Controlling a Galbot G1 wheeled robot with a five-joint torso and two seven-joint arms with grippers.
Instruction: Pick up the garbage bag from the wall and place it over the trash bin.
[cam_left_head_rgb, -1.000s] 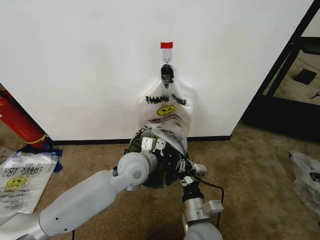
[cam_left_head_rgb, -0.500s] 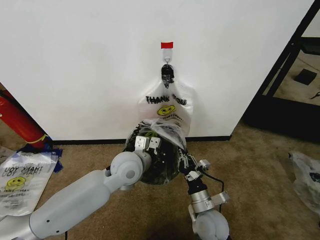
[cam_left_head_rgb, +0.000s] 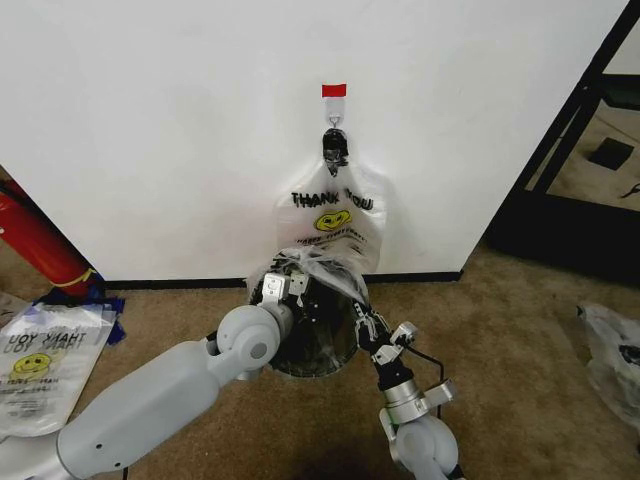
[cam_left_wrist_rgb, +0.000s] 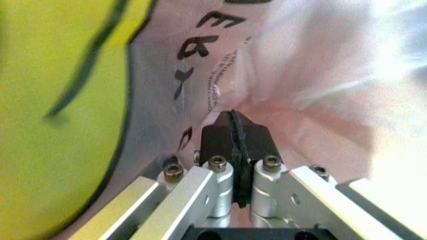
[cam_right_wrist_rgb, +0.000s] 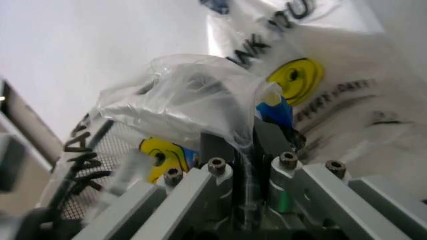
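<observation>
left tool (cam_left_wrist_rgb: 233, 131): shut on nothing, inside the bag
right tool (cam_left_head_rgb: 366, 325): pinching a fold of that bag
garbage bag (cam_left_head_rgb: 318, 268): draped over the bin's rim (another one hangs on the wall (cam_left_head_rgb: 150, 120) hook behind)
trash bin (cam_left_head_rgb: 305, 345): on the carpet, just beside the wall

Your left arm reaches forward from the lower left, elbow bent, its left gripper (cam_left_head_rgb: 281, 287) raised ahead of you — in the left wrist view the black pads (cam_left_wrist_rgb: 234, 136) are pressed together on nothing, inside the garbage bag (cam_left_wrist_rgb: 280, 80). Your right arm comes up from below, wrist angled inward, the right gripper (cam_left_head_rgb: 366, 329) just beside and above the left one — fingers closed on the same plastic.
</observation>
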